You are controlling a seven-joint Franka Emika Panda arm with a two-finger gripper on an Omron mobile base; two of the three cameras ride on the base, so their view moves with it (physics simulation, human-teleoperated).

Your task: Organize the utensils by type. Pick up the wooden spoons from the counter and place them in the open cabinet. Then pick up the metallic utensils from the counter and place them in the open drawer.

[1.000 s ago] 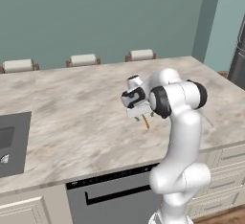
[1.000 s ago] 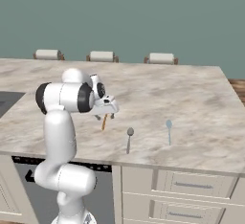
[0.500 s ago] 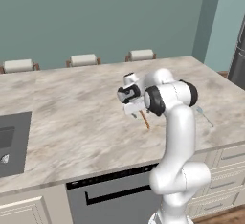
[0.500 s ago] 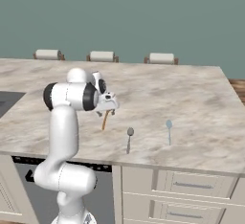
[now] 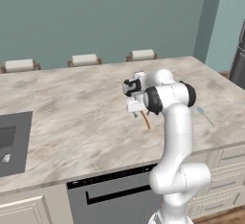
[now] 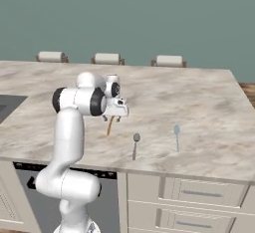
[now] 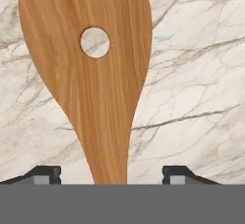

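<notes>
- Compared with a second back, the arm has drifted a touch toward the far side of the bench (image 5: pixel 72 117) and the hand has dropped closer to the wooden spoon (image 7: pixel 95 84); nothing else on the stone has moved.
- That spoon is the orange-brown one with a hole through its bowl. It lies flat on the bench right under the hand, handle poking out toward the front edge in the right base view.
- From the hand view its long axis runs straight up the middle: bowl at the top, away from the pincer (image 7: pixel 110 173), neck and handle coming down between the two tips.
- Pincer state: jaws look fairly wide, one tip either side of the handle with bare marble between each tip and the wood. So not gripping anything yet, far as I can tell.
- What could bite: it's a thin flat handle on hard stone, so if the tips close too high they could slide over it, and if off-centre the spoon could swivel.
- Also a grab near the neck leaves the heavy bowl hanging, so it may droop on the lift.
- A grey metal spoon and a pale blue one sit well apart to the side, out of the way.
</notes>
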